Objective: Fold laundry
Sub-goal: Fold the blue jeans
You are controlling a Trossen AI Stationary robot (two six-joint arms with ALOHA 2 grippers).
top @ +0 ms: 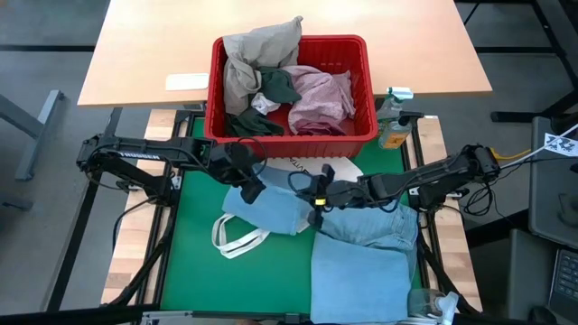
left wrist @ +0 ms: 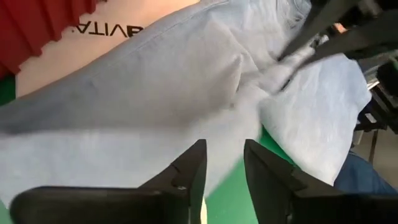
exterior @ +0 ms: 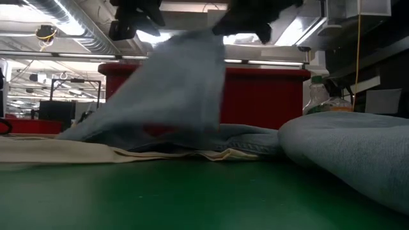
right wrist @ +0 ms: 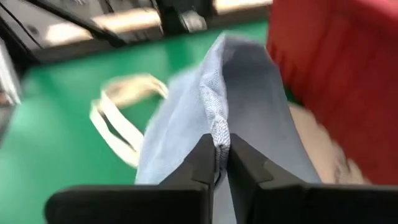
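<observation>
The light blue garment (top: 271,206) was a plain pale blue with no pattern, and the folded cloth (top: 361,275) near it matched that shade, with a slightly deeper denim-like blue piece (top: 375,221) between them. The mat (top: 194,239) beneath was solid green. The basket (top: 289,126) was bright red and held beige-khaki (top: 248,54), dark grey-green (top: 271,95) and mottled pink (top: 321,95) cloth. The tote bag (top: 237,236) looked cream-white, its lettering black. The worktop (top: 144,45) was pale wood, and both claws looked black.
</observation>
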